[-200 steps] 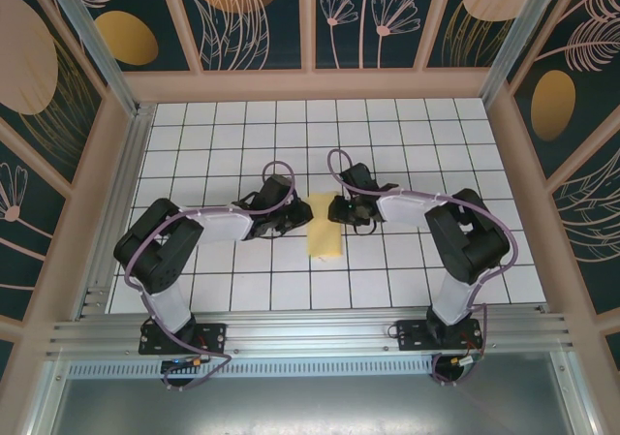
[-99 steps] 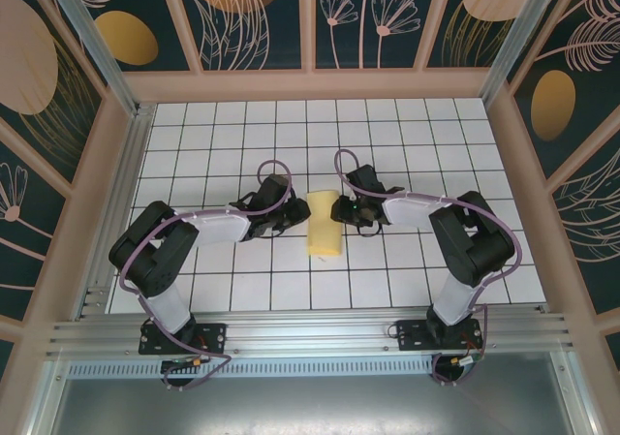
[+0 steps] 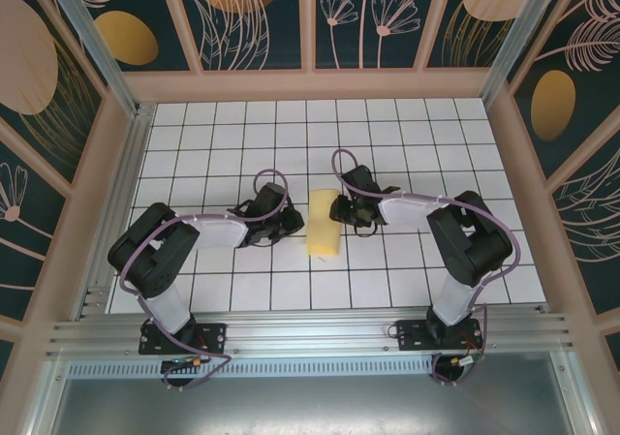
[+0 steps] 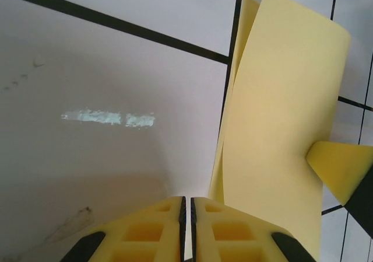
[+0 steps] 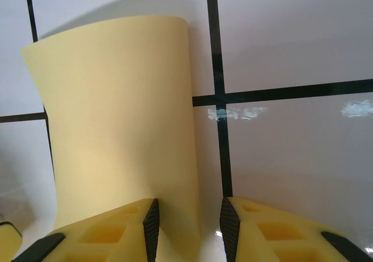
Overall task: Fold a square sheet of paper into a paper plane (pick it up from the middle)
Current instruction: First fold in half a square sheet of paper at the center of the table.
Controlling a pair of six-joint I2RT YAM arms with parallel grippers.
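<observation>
Folded paper sheet [image 3: 324, 224] lies midway between the table's [image 3: 407, 125] side edges.
Left gripper [image 4: 187, 206] clenched empty just beside it; right gripper [image 5: 187, 215] released, jaws astride its right edge.

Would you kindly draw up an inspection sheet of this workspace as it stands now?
Surface: white grid-tiled table; a pale smear near the left gripper.
Job's things: square sheet of paper folded into a narrow strip, lying between the arms, its layers slightly parted; no plane shape yet.
Clutter: nothing seen.
Grippers: left gripper shut with nothing between its pads, beside the paper's edge; right gripper open, its jaws straddling the opposite edge.
Cables: purple cables loop over each wrist, off the paper.
Surroundings: floral wall panels in a wooden frame; aluminium rail at the near edge.
</observation>
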